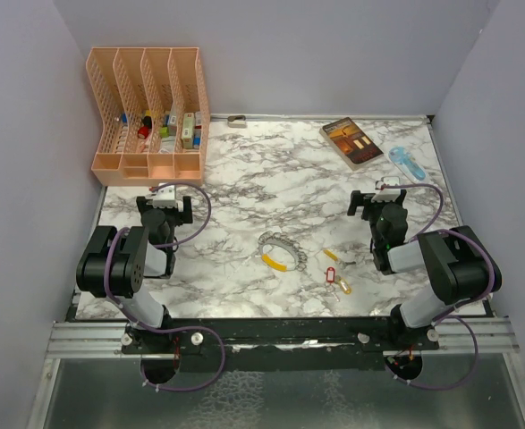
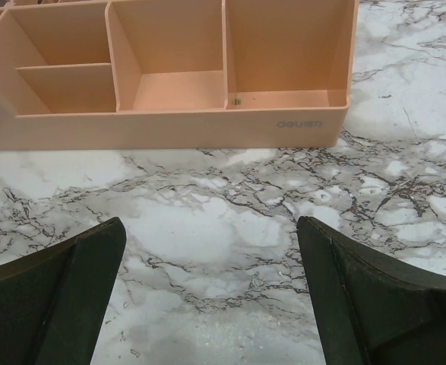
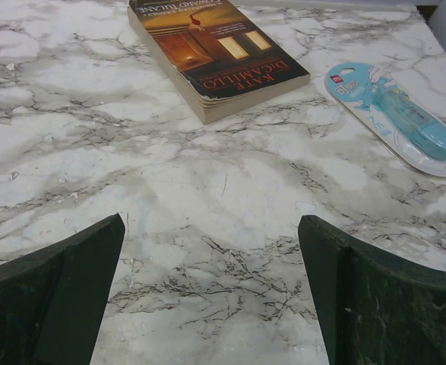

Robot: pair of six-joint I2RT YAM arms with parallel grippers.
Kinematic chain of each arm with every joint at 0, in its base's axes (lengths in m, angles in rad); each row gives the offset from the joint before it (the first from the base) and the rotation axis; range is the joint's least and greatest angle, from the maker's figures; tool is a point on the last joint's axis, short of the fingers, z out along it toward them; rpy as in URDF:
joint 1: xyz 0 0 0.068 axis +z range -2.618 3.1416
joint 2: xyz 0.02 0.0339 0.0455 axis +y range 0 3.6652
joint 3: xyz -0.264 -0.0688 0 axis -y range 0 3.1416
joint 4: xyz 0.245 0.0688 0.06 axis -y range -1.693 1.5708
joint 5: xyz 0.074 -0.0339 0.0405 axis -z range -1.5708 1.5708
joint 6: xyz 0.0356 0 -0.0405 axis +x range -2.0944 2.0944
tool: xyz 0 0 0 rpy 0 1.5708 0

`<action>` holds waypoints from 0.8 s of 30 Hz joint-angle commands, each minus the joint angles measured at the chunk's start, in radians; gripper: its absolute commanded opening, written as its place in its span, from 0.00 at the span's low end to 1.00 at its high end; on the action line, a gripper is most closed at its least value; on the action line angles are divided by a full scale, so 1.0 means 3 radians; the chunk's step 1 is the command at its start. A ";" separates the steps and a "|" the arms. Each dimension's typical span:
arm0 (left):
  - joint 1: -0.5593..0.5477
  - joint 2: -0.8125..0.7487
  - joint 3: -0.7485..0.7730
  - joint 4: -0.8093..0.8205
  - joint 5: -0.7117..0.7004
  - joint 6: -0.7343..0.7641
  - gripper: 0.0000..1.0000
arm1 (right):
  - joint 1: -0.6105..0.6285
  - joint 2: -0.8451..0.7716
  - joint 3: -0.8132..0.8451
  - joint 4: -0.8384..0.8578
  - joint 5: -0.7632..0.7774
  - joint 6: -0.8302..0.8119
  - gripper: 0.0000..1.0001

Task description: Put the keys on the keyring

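The keyring (image 1: 282, 250), a silvery beaded loop with a curved yellow segment, lies on the marble table near the middle front. The keys lie just right of it: one with a yellow tag (image 1: 333, 256), one with a red tag (image 1: 329, 273), one with an orange-yellow tag (image 1: 344, 286). My left gripper (image 1: 165, 203) is open and empty at the left, well away from them. My right gripper (image 1: 376, 202) is open and empty, behind and right of the keys. Neither wrist view shows the keys or the keyring.
A peach desk organiser (image 1: 150, 112) with small items stands at the back left; its front trays (image 2: 177, 68) show at the top of the left wrist view. A book (image 1: 352, 142) (image 3: 215, 49) and a packaged blue object (image 1: 404, 161) (image 3: 405, 122) lie at the back right.
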 commanded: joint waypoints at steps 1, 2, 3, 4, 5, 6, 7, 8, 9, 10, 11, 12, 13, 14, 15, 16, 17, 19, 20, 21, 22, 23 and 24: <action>0.0027 0.0012 0.0014 0.0084 -0.0046 -0.0044 0.99 | -0.0012 0.0013 0.0026 0.0073 -0.0056 -0.0018 0.99; 0.0028 0.0013 0.0011 0.0084 -0.0046 -0.0048 0.99 | -0.0010 0.0006 0.0016 0.0087 -0.0053 -0.0018 0.99; 0.0029 0.0011 0.0010 0.0083 -0.0046 -0.0042 0.99 | -0.0013 0.0001 0.0010 0.0095 -0.0057 -0.0015 0.99; 0.0028 0.0010 0.0010 0.0084 -0.0046 -0.0042 0.99 | -0.0011 0.0001 0.0008 0.0096 -0.0058 -0.0018 1.00; 0.0028 0.0008 0.0007 0.0086 -0.0042 -0.0042 0.99 | -0.0010 -0.0001 0.0004 0.0104 -0.0055 -0.0025 0.97; 0.0028 0.0006 0.0006 0.0090 -0.0038 -0.0040 0.99 | -0.0010 -0.0005 -0.0003 0.0141 -0.0061 -0.0061 0.94; 0.0030 0.0004 0.0003 0.0092 -0.0017 -0.0039 0.99 | -0.0001 -0.0048 0.0039 0.0070 -0.0065 -0.0107 0.90; 0.0029 -0.0001 0.0001 0.0093 0.0009 -0.0024 0.99 | 0.0008 -0.0149 0.0158 -0.0294 -0.0122 -0.0111 0.87; 0.0028 -0.0035 0.0011 0.0059 0.0096 0.0011 0.99 | 0.0010 -0.0278 0.0370 -0.0767 -0.0170 -0.0104 0.84; 0.0029 -0.0102 0.0050 -0.0050 0.0212 0.0053 0.99 | 0.0010 -0.0388 0.0599 -0.1321 -0.0193 -0.0068 0.82; 0.0028 -0.0209 0.0124 -0.0258 0.0350 0.0101 0.99 | 0.0010 -0.0454 0.0797 -0.1728 -0.0226 -0.0031 0.81; 0.0028 -0.0320 0.0237 -0.0697 0.0482 0.0145 0.98 | 0.0013 -0.0514 0.0968 -0.2004 -0.0300 0.0029 0.81; 0.0028 -0.0413 0.0378 -0.1007 0.0641 0.0195 0.98 | 0.0015 -0.0545 0.1126 -0.2349 -0.0430 0.0106 0.79; 0.0027 -0.0486 0.0523 -0.1268 0.0811 0.0244 0.98 | 0.0015 -0.0572 0.1298 -0.2661 -0.0609 0.0186 0.76; 0.0024 -0.0537 0.0657 -0.1507 0.1044 0.0327 0.96 | 0.0024 -0.0588 0.1437 -0.2981 -0.0714 0.0283 0.74; 0.0021 -0.0588 0.0791 -0.1717 0.1320 0.0437 0.95 | 0.0030 -0.0608 0.1533 -0.3271 -0.0780 0.0429 0.73; 0.0005 -0.0629 0.0928 -0.1966 0.1631 0.0560 0.95 | 0.0034 -0.0639 0.1591 -0.3486 -0.0880 0.0528 0.71; -0.0126 -0.0675 0.1260 -0.2537 0.2098 0.0862 0.95 | 0.0043 -0.0726 0.1629 -0.3834 -0.1104 0.0620 0.66; -0.0240 -0.0671 0.1429 -0.2869 0.2221 0.1013 0.95 | 0.0051 -0.0780 0.1637 -0.4056 -0.1147 0.0660 0.64; -0.0384 -0.0644 0.1620 -0.3207 0.2308 0.1210 0.95 | 0.0058 -0.0834 0.1631 -0.4154 -0.1155 0.0715 0.63; -0.0550 -0.0591 0.1792 -0.3553 0.2348 0.1396 0.95 | 0.0061 -0.0890 0.1610 -0.4312 -0.1160 0.0783 0.62; -0.0745 -0.0538 0.1982 -0.3843 0.2337 0.1620 0.95 | 0.0061 -0.0945 0.1591 -0.4424 -0.1168 0.0836 0.62; -0.0942 -0.0479 0.2071 -0.4049 0.2319 0.1772 0.95 | 0.0061 -0.0994 0.1587 -0.4530 -0.1180 0.0896 0.61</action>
